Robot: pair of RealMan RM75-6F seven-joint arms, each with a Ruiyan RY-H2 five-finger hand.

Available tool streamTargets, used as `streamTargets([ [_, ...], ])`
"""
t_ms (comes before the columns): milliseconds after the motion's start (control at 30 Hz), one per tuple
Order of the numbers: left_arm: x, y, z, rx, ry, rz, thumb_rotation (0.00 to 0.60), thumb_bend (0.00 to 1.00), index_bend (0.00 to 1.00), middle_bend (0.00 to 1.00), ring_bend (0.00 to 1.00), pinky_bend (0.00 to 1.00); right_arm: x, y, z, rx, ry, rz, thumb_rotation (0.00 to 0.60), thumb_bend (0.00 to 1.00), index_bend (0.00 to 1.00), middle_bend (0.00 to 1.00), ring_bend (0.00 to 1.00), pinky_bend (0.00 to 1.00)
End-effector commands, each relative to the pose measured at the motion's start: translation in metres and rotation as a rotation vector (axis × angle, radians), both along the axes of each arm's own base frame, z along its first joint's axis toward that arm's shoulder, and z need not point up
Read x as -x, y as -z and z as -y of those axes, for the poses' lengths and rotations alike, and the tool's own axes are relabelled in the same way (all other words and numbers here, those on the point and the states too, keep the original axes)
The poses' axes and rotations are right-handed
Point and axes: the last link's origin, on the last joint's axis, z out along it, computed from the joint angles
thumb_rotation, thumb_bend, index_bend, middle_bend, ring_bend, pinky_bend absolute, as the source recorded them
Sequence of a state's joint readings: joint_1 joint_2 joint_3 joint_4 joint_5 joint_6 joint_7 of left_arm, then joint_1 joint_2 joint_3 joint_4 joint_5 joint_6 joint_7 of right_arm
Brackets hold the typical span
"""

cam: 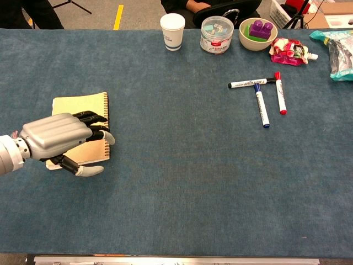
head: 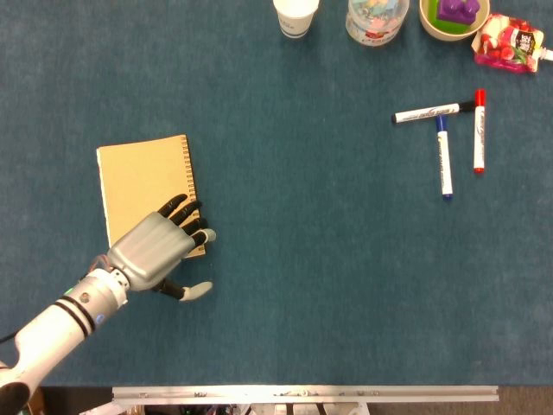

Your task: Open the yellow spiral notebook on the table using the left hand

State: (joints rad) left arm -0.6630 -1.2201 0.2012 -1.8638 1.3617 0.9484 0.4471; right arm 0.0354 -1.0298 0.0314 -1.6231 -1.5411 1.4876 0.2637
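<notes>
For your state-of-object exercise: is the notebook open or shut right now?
Shut. The notebook lies flat with its yellow cover up and no inner pages showing; the left hand is over its near corner by the spiral edge.

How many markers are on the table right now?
3, grouped at the right side: a black-capped marker lying crosswise, a blue marker below it, and a red marker to their right. None seems hidden.

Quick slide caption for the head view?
Left hand rests fingertips on the closed yellow spiral notebook, markers lying far right.

White paper cup (cam: 172,31), clear tub (cam: 217,34), three markers (cam: 262,105), snack pouch (cam: 290,51)
</notes>
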Motion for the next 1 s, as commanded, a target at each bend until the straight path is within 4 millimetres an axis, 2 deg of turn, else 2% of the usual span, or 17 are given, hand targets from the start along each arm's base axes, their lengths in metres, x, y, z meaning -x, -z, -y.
streamTargets([
  [33,0.01,-0.024,-0.003,-0.06,0.008,0.056,0.56,0.23,0.16,0.16,0.0,0.0,0.0,0.0,0.0,-0.003,0.0,0.0,0.6,0.39,0.36,0.32,0.24,0.29],
  [100,0.017,-0.033,-0.007,-0.087,0.012,0.074,0.6,0.23,0.16,0.16,0.0,0.0,-0.001,0.001,0.0,-0.006,-0.002,0.001,0.6,0.39,0.36,0.32,0.23,0.29],
  [333,0.046,-0.052,-0.02,-0.141,0.057,0.09,0.6,0.23,0.12,0.15,0.0,0.0,-0.004,0.004,0.002,-0.013,-0.01,-0.002,0.6,0.39,0.36,0.32,0.24,0.29],
  [533,0.073,-0.054,-0.028,-0.118,0.102,0.103,0.6,0.23,0.06,0.11,0.0,0.0,-0.008,0.006,0.002,-0.021,-0.018,-0.005,0.6,0.39,0.36,0.32,0.23,0.29],
  [700,0.093,-0.055,-0.033,-0.117,0.137,0.101,0.6,0.23,0.06,0.11,0.0,0.0,-0.009,0.006,0.002,-0.021,-0.018,-0.013,0.6,0.39,0.36,0.32,0.23,0.29],
  [1000,0.116,-0.048,-0.035,-0.137,0.16,0.078,0.6,0.23,0.06,0.1,0.0,0.0,-0.013,0.01,0.003,-0.032,-0.019,-0.018,0.6,0.39,0.36,0.32,0.24,0.29],
])
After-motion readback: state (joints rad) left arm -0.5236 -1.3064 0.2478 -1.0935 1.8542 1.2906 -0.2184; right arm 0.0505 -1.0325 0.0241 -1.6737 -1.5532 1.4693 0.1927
